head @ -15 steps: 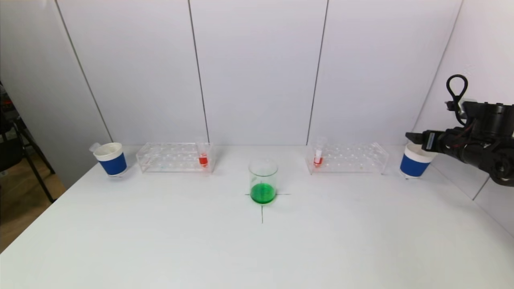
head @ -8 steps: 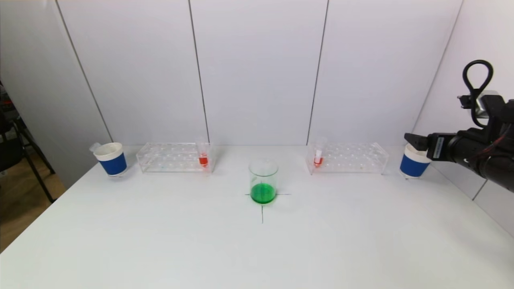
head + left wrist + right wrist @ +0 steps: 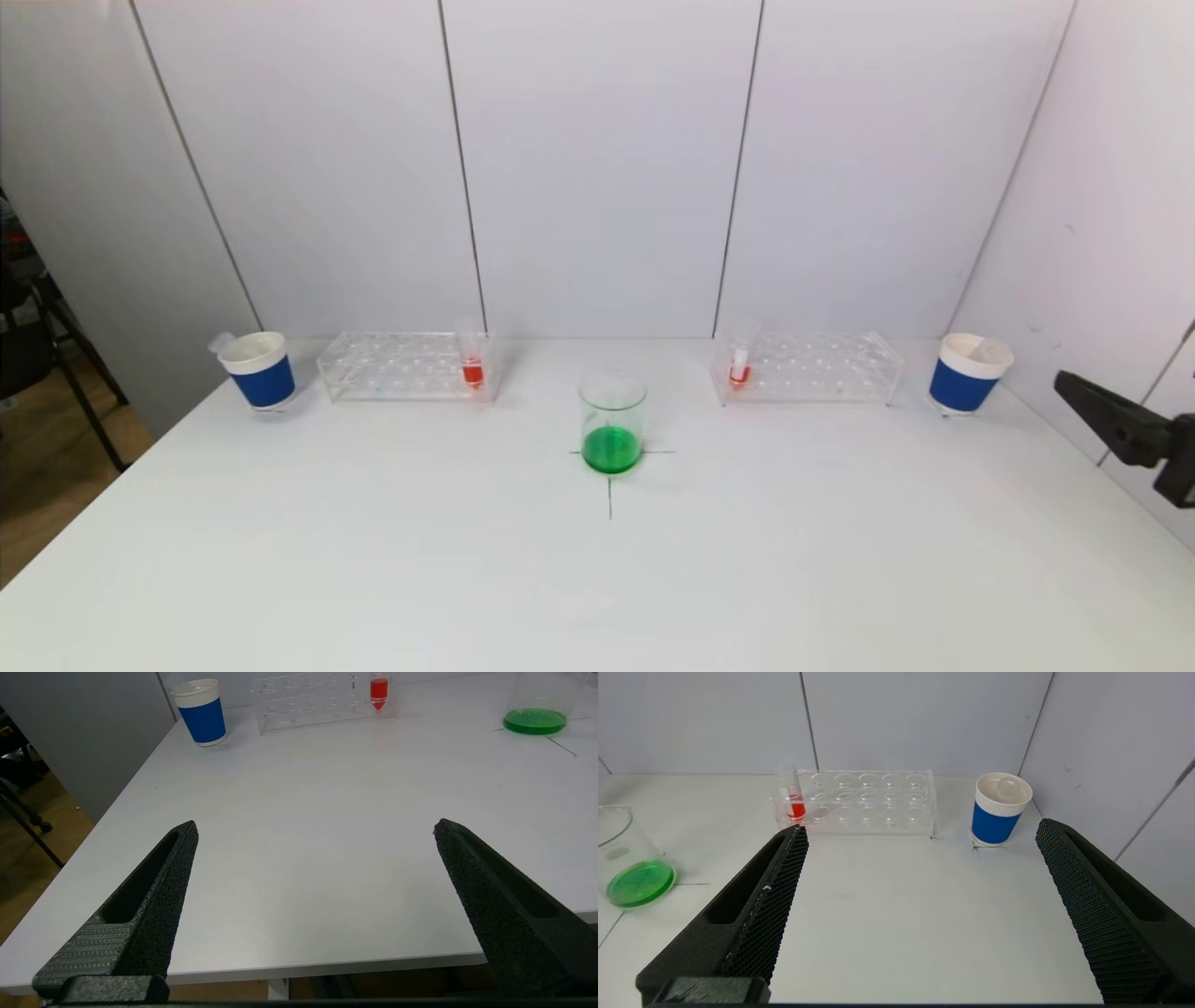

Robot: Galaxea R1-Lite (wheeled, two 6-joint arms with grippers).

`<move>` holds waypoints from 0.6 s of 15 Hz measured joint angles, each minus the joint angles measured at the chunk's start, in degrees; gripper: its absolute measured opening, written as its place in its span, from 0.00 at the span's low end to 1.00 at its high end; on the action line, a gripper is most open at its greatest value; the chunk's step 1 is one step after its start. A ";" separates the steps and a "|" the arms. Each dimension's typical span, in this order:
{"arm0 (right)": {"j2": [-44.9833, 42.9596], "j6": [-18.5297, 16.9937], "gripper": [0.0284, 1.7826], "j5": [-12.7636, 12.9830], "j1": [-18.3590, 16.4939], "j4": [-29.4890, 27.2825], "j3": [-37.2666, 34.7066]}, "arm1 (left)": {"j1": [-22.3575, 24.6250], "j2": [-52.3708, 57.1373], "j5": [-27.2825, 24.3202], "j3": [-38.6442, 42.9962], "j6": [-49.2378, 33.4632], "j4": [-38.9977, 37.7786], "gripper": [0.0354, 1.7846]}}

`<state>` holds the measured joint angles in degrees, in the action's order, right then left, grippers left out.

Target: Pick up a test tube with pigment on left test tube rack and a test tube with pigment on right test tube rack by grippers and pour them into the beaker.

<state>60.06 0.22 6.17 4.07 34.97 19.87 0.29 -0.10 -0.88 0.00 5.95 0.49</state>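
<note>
A clear left rack (image 3: 392,366) holds a test tube of red pigment (image 3: 472,370) at its inner end. The right rack (image 3: 822,369) holds a red-pigment tube (image 3: 740,367) at its own inner end. Between the racks stands the glass beaker (image 3: 611,420) with green liquid in its bottom. My right gripper (image 3: 920,828) is open and empty, high at the table's right side, short of the right rack (image 3: 868,802); one finger (image 3: 1111,425) shows in the head view. Over the table's near left edge my left gripper (image 3: 313,828) hangs open and empty, far from the left tube (image 3: 379,693).
A blue paper cup (image 3: 261,371) stands outside the left rack with a clear tube leaning in it. Another blue cup (image 3: 967,375) stands outside the right rack, an empty tube (image 3: 1008,788) inside. A wall panel runs close along the right side.
My right arm has pulled back and up from above the right blue cup to the table's right edge. Nothing on the table moved.
</note>
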 joint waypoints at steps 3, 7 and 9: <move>-13.79 0.18 1.00 -0.44 0.24 -7.19 -3.54 | -0.02 0.00 0.00 0.00 0.00 0.02 0.99; -34.05 -0.04 1.00 -1.35 0.13 -23.71 -5.77 | 0.00 0.00 0.00 0.00 -0.02 0.00 0.99; -41.68 -0.27 1.00 -2.62 -1.24 -30.73 -7.28 | 0.01 0.00 0.00 0.00 0.00 -0.02 0.99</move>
<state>18.38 -0.05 3.55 2.83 4.24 12.59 0.30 -0.10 -0.88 0.00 5.95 0.46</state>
